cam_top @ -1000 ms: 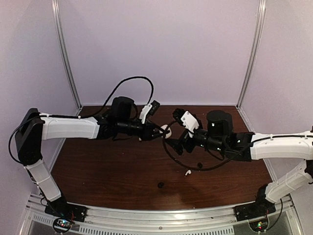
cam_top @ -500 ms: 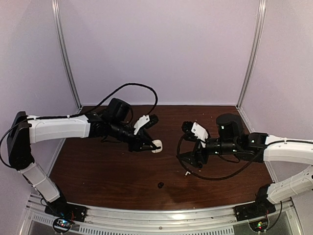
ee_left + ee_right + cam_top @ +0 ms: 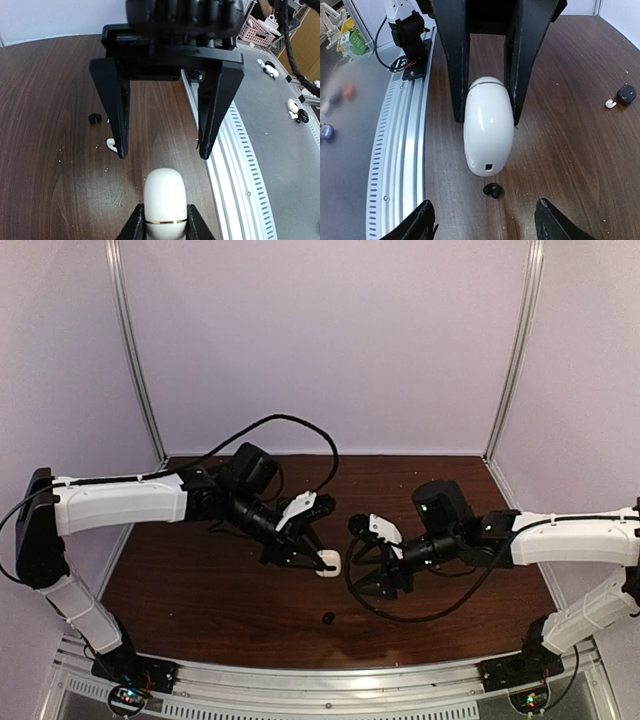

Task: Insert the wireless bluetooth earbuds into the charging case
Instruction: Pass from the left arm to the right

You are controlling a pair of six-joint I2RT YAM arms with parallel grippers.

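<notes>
My left gripper [image 3: 318, 554] is shut on a white oval charging case [image 3: 331, 565], closed, with a gold seam [image 3: 165, 200], held well above the brown table. My right gripper [image 3: 368, 576] is open and empty, facing the case end-on [image 3: 488, 132] a short way off. Its fingers [image 3: 119, 110] straddle the view ahead of the case. A black earbud [image 3: 328, 618] lies on the table between the grippers [image 3: 492, 190]. Behind the right gripper lie a white earbud [image 3: 112, 145] and a black earbud [image 3: 94, 118], hidden in the top view.
A second white earbud [image 3: 610, 103] and a larger black rounded piece [image 3: 626, 94] lie on the table beyond the left gripper. The metal rail [image 3: 330, 680] runs along the near edge. A black cable [image 3: 290, 425] loops above the left arm.
My left gripper has carried the white case nearer. My right arm has swung left to face it, open, and now covers the white earbud.
</notes>
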